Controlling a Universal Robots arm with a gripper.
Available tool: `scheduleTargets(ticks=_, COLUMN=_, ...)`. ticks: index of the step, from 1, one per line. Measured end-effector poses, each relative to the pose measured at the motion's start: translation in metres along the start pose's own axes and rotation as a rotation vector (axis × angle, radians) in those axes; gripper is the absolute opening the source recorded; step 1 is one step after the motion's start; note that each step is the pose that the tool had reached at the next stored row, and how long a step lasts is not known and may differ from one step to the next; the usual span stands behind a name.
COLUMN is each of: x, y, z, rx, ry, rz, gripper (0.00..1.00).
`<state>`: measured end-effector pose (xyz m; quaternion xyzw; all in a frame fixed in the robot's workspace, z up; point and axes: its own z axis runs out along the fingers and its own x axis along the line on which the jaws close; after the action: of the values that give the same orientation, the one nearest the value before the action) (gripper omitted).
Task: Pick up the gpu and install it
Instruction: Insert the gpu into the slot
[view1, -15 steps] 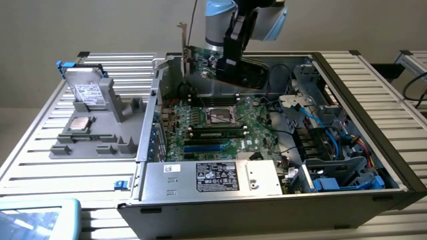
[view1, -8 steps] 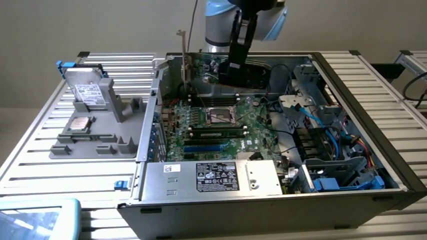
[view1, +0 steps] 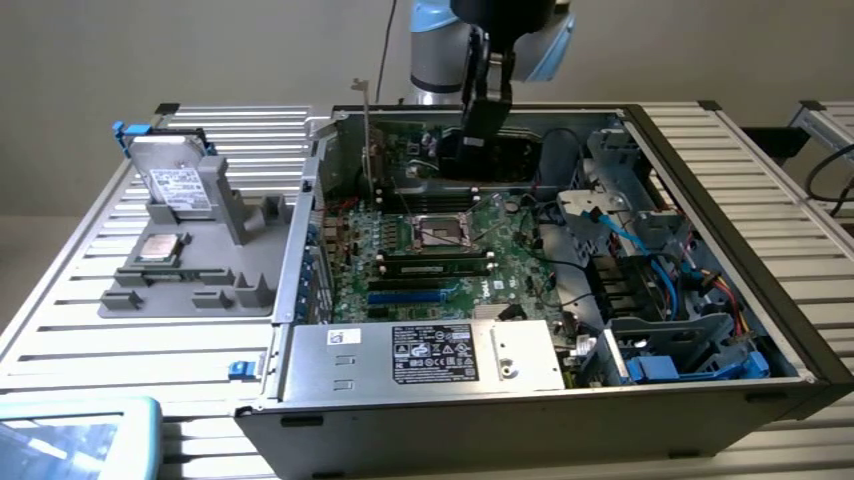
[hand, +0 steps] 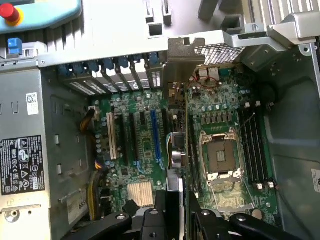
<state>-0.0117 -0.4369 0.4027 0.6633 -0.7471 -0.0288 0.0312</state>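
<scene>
Tool (hand: 176, 199) clenched on gpu (hand: 177, 125), card edge-on in its grip, poised above the motherboard (hand: 140, 145)

The gpu (hand: 184, 60) has a dull silver metal bracket. The case (view1: 534, 425) is matt grey sheet metal, the counter (view1: 67, 320) ribbed bright metal, the holder (view1: 247, 268) matt grey plastic.

The end effector (view1: 483, 126) grips the gpu (view1: 502, 158) upright above the motherboard (view1: 461, 290) inside the open computer case (view1: 534, 420).
</scene>
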Motion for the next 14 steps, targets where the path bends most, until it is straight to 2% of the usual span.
scheduleTargets(ticks=4, x=0.0, y=0.003, z=0.0048, rx=0.0046, ry=0.0032, rz=-0.025, gripper=0.27)
scheduleTargets(ticks=8, x=-0.002, y=0.0101, z=0.0095, rx=0.0061, ry=0.0125, rz=-0.03, gripper=0.27)
scheduleTargets(ticks=13, x=-0.002, y=0.0103, z=0.0097, rx=0.0062, ry=0.0146, rz=-0.034, gripper=0.27)
scheduleTargets(ticks=14, x=-0.003, y=0.0104, z=0.0099, rx=0.0065, ry=0.0187, rz=-0.034, gripper=0.27)
